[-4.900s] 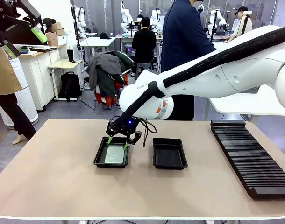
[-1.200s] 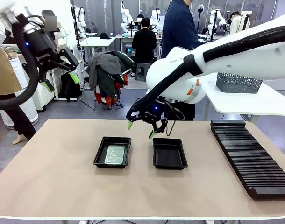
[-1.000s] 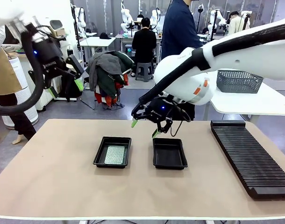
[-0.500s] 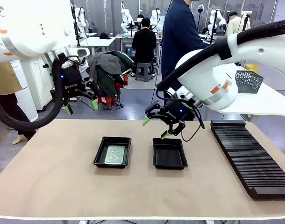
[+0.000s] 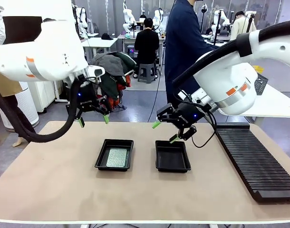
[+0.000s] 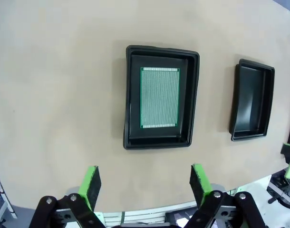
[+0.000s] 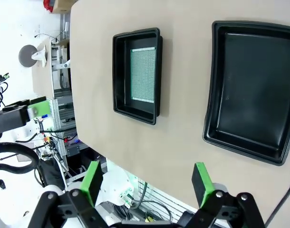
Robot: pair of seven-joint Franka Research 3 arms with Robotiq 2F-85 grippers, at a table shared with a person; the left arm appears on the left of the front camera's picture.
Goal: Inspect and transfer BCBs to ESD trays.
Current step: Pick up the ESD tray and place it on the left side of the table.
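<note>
Two black ESD trays sit side by side mid-table. The left tray (image 5: 114, 155) (image 6: 162, 97) (image 7: 137, 75) holds one green BCB (image 5: 116, 157) (image 6: 159, 97) (image 7: 143, 74) flat on its floor. Nothing lies in the right tray (image 5: 172, 156) (image 6: 252, 106) (image 7: 251, 90). My left gripper (image 5: 92, 119) (image 6: 146, 183) hangs open above the table's far edge, behind and left of the left tray, holding nothing. Above the right tray's far rim, my right gripper (image 5: 165, 132) (image 7: 147, 183) is open too, with nothing between its fingers.
A long black ribbed rack (image 5: 253, 159) lies along the table's right side. A person in dark clothes (image 5: 185, 47) stands beyond the far edge, behind my right arm. Bare table surface stretches in front of both trays and to their left.
My right gripper has drifted right, from the left tray to over the right tray's far rim. My left gripper has swung in and down from the far left toward the left tray.
</note>
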